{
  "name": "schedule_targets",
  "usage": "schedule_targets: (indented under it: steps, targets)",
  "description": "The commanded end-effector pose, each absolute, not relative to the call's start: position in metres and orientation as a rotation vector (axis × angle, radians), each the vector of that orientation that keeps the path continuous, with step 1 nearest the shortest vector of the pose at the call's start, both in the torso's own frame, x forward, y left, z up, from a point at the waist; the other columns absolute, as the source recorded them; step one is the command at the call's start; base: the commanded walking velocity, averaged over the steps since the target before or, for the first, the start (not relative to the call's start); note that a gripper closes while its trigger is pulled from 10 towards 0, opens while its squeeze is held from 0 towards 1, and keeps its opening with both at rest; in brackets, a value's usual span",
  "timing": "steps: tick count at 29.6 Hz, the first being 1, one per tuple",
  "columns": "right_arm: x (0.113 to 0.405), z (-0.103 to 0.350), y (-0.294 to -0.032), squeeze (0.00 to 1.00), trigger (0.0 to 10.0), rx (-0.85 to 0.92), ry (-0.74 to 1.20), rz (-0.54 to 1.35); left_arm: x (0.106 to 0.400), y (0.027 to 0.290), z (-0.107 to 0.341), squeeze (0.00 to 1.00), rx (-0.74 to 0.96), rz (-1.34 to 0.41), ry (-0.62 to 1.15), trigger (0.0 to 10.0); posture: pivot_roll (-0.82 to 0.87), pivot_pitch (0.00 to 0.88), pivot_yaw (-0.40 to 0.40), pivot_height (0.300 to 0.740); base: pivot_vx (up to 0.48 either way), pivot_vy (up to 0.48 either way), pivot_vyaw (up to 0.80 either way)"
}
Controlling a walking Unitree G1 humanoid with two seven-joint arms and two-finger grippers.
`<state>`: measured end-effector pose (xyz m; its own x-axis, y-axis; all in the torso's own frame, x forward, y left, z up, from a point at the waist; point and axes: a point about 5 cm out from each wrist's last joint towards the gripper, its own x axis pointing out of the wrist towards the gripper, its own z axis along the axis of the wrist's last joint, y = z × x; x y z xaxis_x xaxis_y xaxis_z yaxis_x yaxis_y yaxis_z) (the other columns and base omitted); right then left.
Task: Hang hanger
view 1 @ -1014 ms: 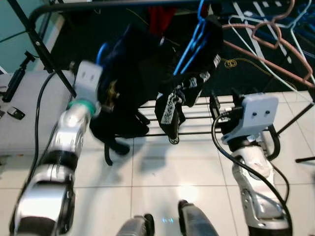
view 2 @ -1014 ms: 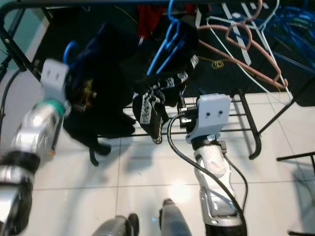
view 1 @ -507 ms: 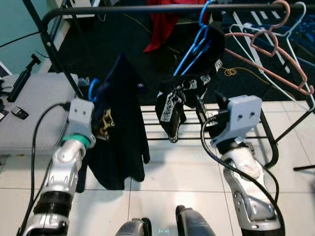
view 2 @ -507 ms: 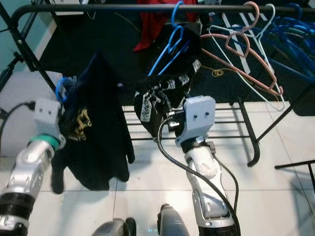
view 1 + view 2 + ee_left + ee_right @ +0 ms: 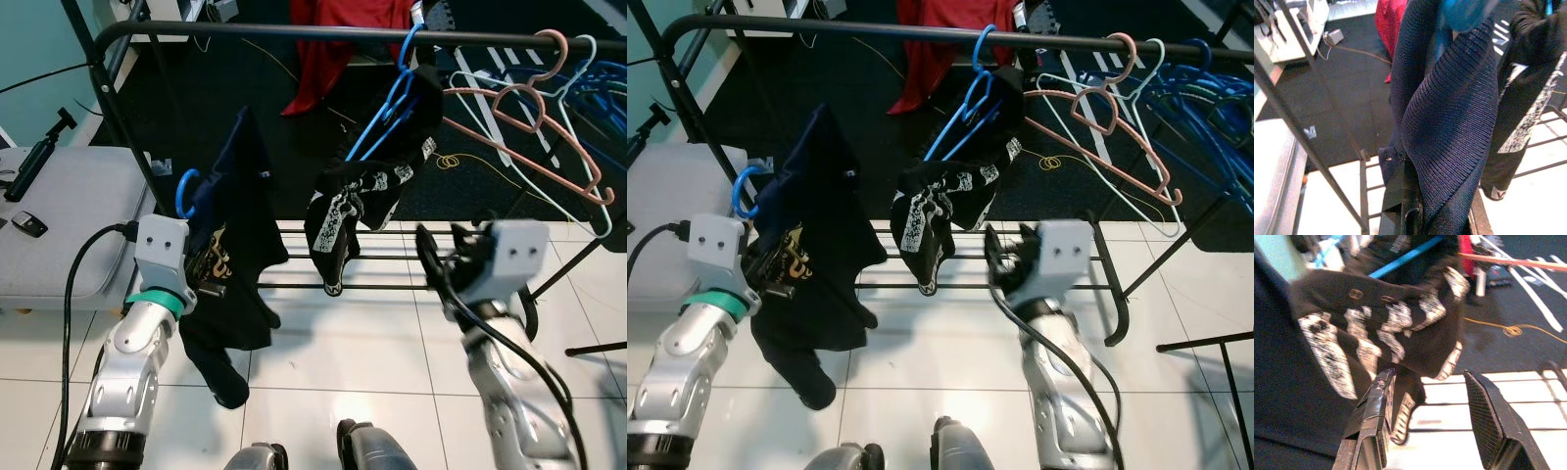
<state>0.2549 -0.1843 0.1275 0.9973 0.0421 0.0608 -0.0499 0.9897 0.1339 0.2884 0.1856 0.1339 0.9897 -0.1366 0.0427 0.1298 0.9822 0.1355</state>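
Cloth of navy garment (image 5: 235,235) hides left gripper (image 5: 201,279) jaws, state unclear; right gripper (image 5: 1432,423) jaws apart.

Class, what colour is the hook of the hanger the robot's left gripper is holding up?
Blue: the hanger hook above the left gripper shows best in the left eye view.

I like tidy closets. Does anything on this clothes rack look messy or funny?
Yes. The black printed garment is bunched up and drooping off its blue hanger instead of hanging flat. The left pincer holds a navy garment on another blue hanger, not yet on the rail.
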Motion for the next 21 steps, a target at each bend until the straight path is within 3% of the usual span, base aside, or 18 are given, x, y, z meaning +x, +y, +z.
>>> schedule_targets:
  steps: [1,14,21]
  targets:
    - [0.251,0.12,-0.194,0.0,10.0,0.148,-0.031,0.01,0.286,0.18,0.143,0.0,0.153,-0.138,-0.107,10.0,-0.14,0.003,0.031,0.74,0.0,0.0,0.0]
    - [0.267,0.129,-0.198,0.0,10.0,0.099,-0.07,0.038,0.295,0.157,0.145,0.0,0.179,-0.121,-0.115,10.0,-0.15,0.0,0.043,0.74,0.0,0.0,0.0]
    - [0.267,0.13,-0.198,0.0,10.0,0.107,-0.074,0.042,0.294,0.157,0.146,0.0,0.163,-0.097,-0.104,10.0,-0.15,0.0,0.042,0.74,0.292,0.0,0.0]
